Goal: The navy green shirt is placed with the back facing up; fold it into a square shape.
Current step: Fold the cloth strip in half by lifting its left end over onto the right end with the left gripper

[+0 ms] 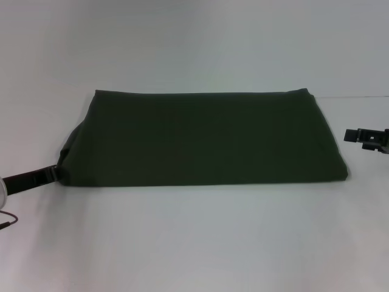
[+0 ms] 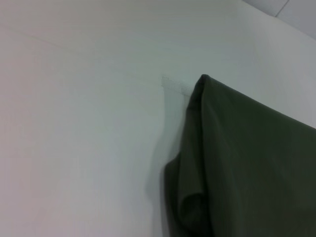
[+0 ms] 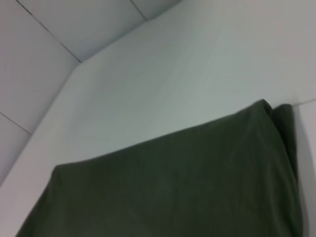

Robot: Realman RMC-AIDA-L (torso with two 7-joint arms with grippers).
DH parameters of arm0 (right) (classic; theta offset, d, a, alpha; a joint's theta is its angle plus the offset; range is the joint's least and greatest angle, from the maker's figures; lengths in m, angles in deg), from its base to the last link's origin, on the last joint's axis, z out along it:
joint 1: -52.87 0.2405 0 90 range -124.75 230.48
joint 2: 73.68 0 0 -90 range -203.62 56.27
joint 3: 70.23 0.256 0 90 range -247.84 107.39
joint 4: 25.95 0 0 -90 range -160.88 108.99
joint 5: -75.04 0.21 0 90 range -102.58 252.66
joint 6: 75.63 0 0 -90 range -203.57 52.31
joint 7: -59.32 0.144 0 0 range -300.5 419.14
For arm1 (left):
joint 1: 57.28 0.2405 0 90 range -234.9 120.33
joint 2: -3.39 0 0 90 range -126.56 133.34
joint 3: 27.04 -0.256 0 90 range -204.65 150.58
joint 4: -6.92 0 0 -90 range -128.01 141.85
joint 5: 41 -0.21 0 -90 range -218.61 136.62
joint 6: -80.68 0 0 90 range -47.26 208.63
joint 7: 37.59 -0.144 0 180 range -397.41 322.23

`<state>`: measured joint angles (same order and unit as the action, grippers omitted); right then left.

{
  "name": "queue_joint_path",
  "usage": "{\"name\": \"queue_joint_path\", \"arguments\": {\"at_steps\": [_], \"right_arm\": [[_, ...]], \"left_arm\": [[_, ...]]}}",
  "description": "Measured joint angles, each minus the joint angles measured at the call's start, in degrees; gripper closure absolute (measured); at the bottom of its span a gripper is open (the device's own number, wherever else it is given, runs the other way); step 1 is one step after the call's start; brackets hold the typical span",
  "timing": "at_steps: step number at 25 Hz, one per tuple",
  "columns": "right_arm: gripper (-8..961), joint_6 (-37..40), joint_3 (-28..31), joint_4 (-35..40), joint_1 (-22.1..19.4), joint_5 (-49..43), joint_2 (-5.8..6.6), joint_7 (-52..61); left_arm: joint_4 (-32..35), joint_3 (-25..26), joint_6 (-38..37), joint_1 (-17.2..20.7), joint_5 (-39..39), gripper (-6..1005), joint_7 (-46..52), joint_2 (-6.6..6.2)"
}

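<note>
Two grippers in view, both at the flanks of the navy green shirt (image 1: 203,139). My left gripper (image 1: 56,173) sits at the shirt's near corner on my left side, touching or almost touching the fabric edge; whether its fingers are parted or clamped on cloth, I cannot tell. My right gripper (image 1: 364,136) hangs beside the shirt's opposite end, a little apart from the cloth, fingers likewise unreadable.

Shirt lies flat on the white table (image 1: 194,243) between my two grippers, already a wide rectangle with a doubled, rounded hem along the near side. No sleeves stick out. My left wrist view shows a loose puckered corner (image 2: 190,205) close under that gripper.

Judgement: sleeves and length look folded in; the piece is wider than deep, so one fold across remains to make it square. Next move likely calls for a firm pinch through all layers at one end, lifted low and carried over to the other end, edges matched.

No brand, label or writing readable anywhere on fabric or table.
</note>
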<state>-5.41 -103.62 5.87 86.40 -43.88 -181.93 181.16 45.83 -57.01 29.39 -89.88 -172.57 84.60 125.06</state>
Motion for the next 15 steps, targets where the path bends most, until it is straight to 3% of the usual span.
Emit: {"name": "queue_joint_path", "arguments": {"at_steps": [3,8,15], "right_arm": [[194,-0.8,0.0,-0.4,0.3,-1.3,-0.06,0.5],[195,-1.7,0.0,-0.4,0.5,-4.3,-0.51,2.4],[200,-5.2,0.0,-0.7,0.7,-7.0,-1.69,3.0]], "left_arm": [[0.6,0.0,-1.3,0.0,0.0,886,0.0,0.03],[1.9,0.1,-4.0,0.0,0.5,995,0.1,0.05],[2.4,0.3,-5.1,0.1,0.6,994,0.3,0.06]]}}
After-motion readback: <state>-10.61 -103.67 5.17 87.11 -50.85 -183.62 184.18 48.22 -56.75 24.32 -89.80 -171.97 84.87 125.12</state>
